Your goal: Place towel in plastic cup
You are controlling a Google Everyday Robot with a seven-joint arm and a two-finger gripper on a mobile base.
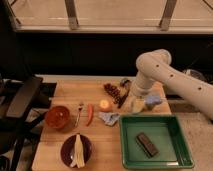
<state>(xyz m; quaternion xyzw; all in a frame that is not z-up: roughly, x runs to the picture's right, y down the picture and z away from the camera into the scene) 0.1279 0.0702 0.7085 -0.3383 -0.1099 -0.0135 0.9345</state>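
gripper [125,98] mid-frame, well above bench [48,142], grip state cannot be told | towel [109,118] crumpled on bench just lower left of gripper, apart | plastic cup [137,105] right of towel

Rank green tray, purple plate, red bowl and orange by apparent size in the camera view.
green tray
then purple plate
then red bowl
then orange
The gripper hangs right of the orange.

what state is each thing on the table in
towel: crumpled on the table, not in a cup
plastic cup: by the tray, towel not in it
gripper: well above the table by the grapes, off the towel
green tray: holds one dark bar
purple plate: holds a banana
red bowl: upright
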